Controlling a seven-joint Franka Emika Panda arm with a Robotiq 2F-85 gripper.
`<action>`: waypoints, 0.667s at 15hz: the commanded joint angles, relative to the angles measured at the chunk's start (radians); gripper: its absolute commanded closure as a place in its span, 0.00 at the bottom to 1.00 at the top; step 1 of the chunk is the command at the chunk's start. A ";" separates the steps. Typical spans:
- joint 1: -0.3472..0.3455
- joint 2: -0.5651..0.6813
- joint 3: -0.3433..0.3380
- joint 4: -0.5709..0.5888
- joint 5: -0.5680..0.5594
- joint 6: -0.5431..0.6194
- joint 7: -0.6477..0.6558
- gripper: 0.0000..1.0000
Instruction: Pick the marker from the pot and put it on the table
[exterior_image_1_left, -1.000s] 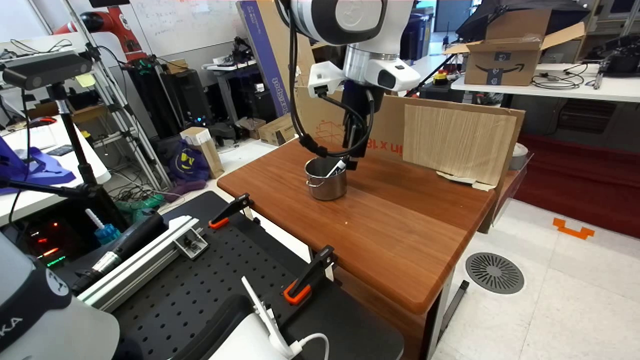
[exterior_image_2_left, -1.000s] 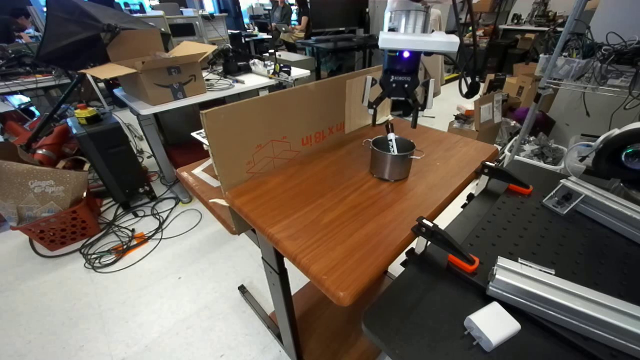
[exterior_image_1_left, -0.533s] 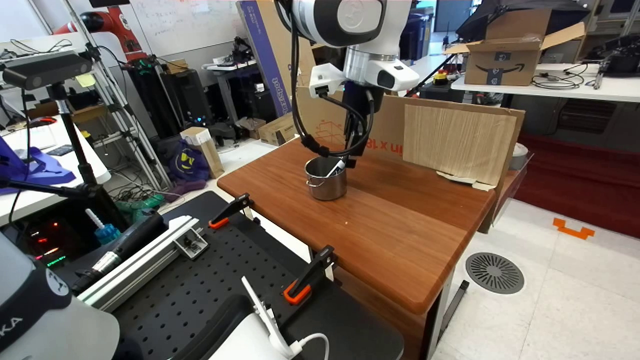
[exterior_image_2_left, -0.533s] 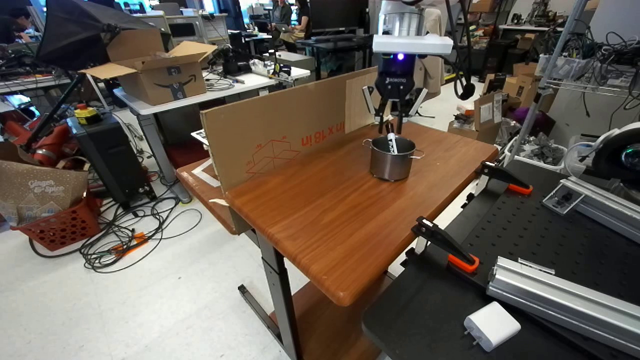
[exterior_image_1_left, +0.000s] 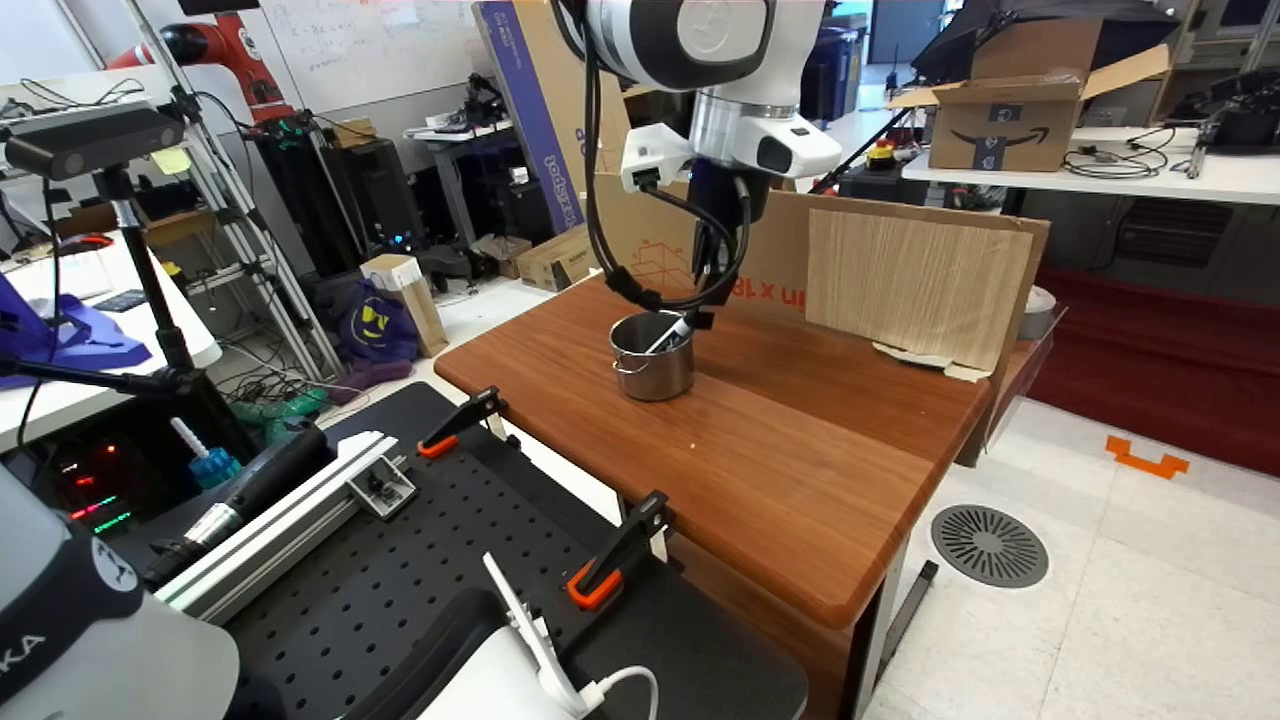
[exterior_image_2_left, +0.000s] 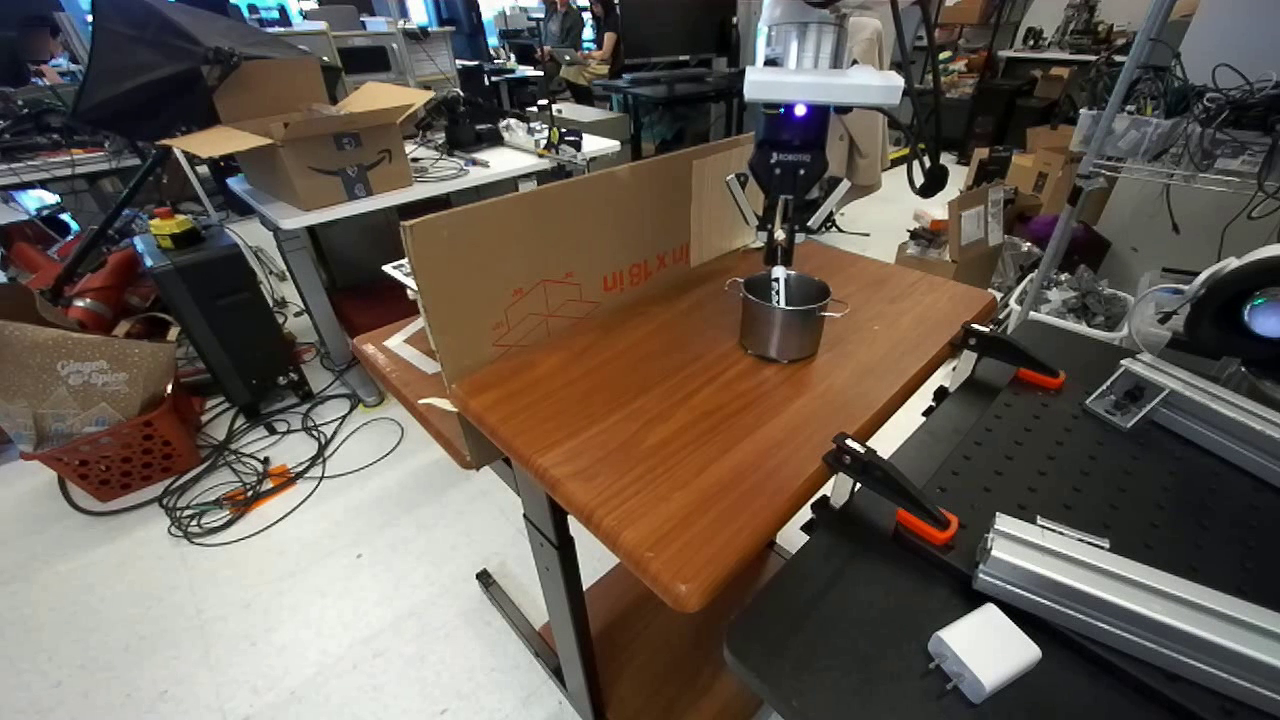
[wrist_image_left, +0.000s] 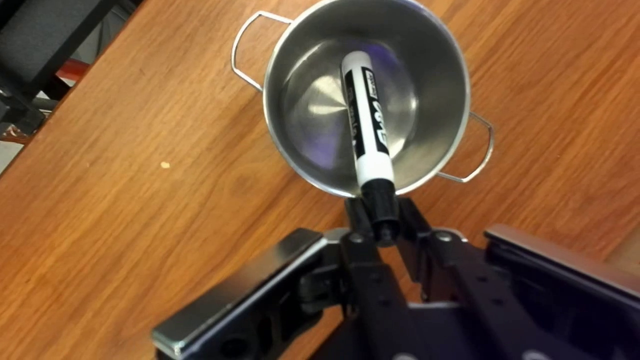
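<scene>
Marker (wrist_image_left: 367, 120) slants, lower end inside pot (exterior_image_2_left: 780, 334), black cap (wrist_image_left: 378, 194) above rim (wrist_image_left: 268, 100). Pincer (wrist_image_left: 384, 217) holds marker by cap, 1 finger (wrist_image_left: 356, 215) per side, presumably because that end sticks out within reach. Pot sits upright on worktop (exterior_image_2_left: 640, 440), probably steady enough for upward lift next.

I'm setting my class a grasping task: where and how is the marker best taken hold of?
By its black cap, I'd judge, with the pincer coming from above and closing across the narrow width. The marker tilts, cap up and sticking out of the pot, while the white end is down inside. The wrist view shows the pincer closed on that cap.
</scene>
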 joint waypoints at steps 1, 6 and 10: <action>0.014 -0.004 -0.013 0.017 -0.016 -0.013 0.014 0.95; 0.003 -0.073 -0.008 0.004 -0.009 -0.048 -0.012 0.95; -0.021 -0.152 -0.014 0.007 0.003 -0.100 -0.038 0.95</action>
